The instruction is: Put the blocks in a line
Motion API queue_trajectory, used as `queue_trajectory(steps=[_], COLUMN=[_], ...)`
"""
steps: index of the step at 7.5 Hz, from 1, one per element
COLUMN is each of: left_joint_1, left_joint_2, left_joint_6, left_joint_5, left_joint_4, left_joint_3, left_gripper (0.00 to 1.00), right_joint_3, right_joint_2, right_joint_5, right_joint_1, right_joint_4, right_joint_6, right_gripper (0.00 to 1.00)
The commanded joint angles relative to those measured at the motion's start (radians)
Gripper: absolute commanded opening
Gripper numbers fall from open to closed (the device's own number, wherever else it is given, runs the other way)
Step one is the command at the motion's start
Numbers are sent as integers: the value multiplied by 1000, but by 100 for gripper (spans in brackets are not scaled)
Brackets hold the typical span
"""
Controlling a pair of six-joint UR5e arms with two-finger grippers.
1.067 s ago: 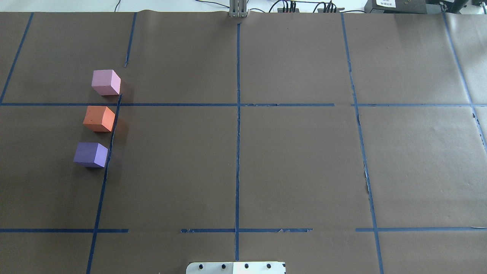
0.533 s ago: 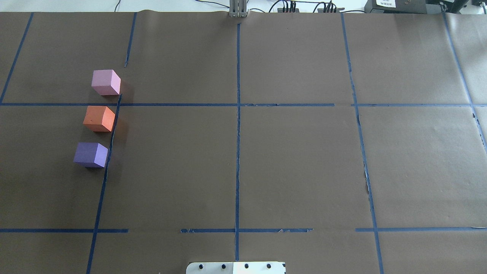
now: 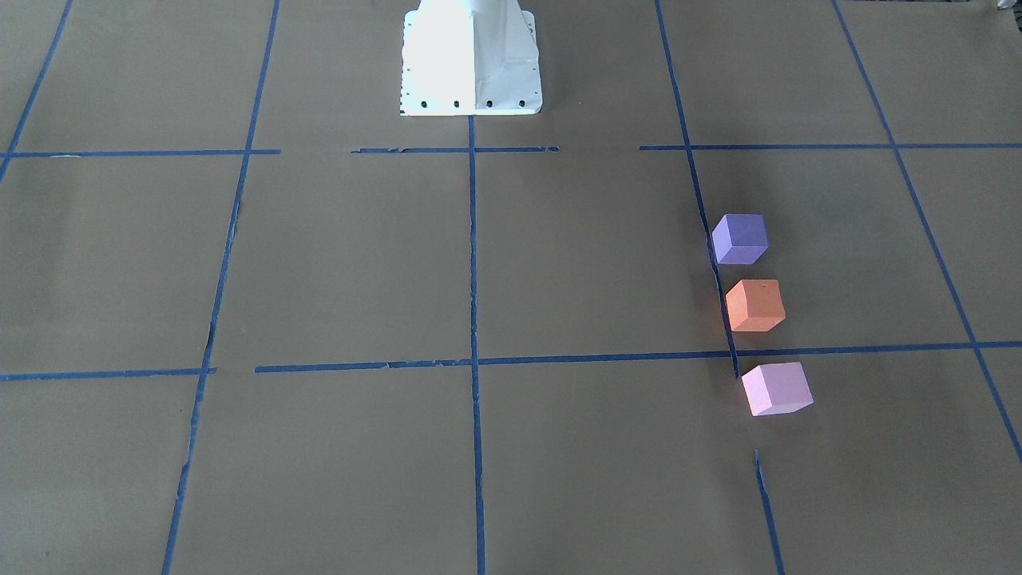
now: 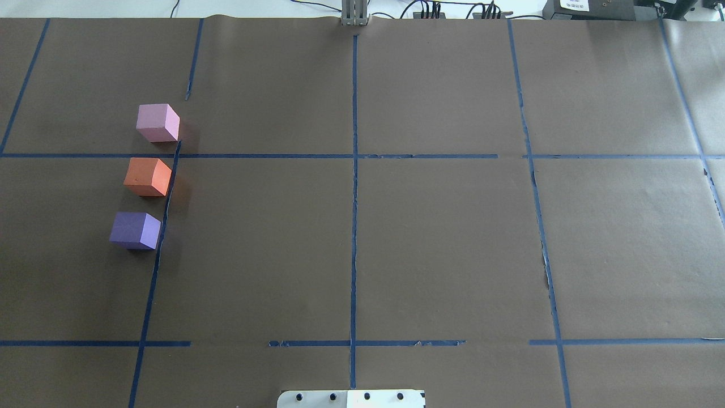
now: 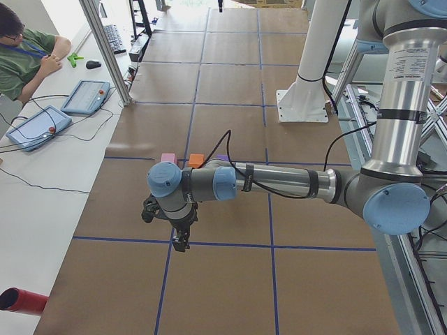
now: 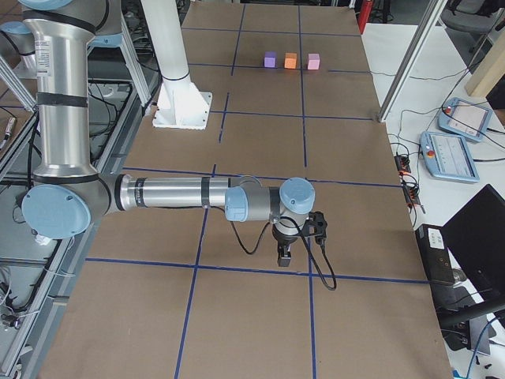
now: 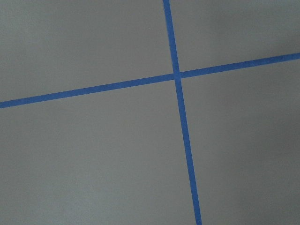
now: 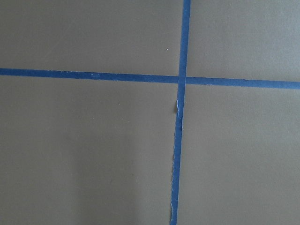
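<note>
Three blocks stand in a line on the brown paper, slightly apart, beside a blue tape line: light pink (image 4: 157, 122), orange (image 4: 147, 177), violet-purple (image 4: 135, 230). In the front-facing view they are purple (image 3: 739, 238), orange (image 3: 754, 305), pink (image 3: 776, 388). My left gripper (image 5: 180, 241) shows only in the exterior left view, high over the paper, clear of the blocks. My right gripper (image 6: 284, 257) shows only in the exterior right view, far from the blocks (image 6: 290, 59). I cannot tell whether either is open or shut. Both wrist views show only paper and tape.
The white robot base plate (image 4: 351, 398) sits at the near middle edge. An operator (image 5: 24, 56) sits at a side table with teach pendants (image 5: 85, 96). An aluminium post (image 5: 105, 49) stands at the table's edge. Cables lie along the far edge (image 4: 430, 10).
</note>
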Motion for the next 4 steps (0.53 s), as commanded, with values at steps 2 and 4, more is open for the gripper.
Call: queue_trajectory(steps=[2, 4], left_joint_1=[0, 0], left_joint_2=[-1, -1], left_joint_6=[-42, -92], left_joint_5=[1, 1], left_joint_4=[0, -8], left_joint_3=[6, 3], left_gripper=[100, 100], right_joint_3=[0, 1], right_joint_2=[0, 0], right_joint_5=[1, 1], right_joint_1=[0, 0], right_joint_4=[0, 0], right_joint_6=[0, 0], right_gripper=[100, 100])
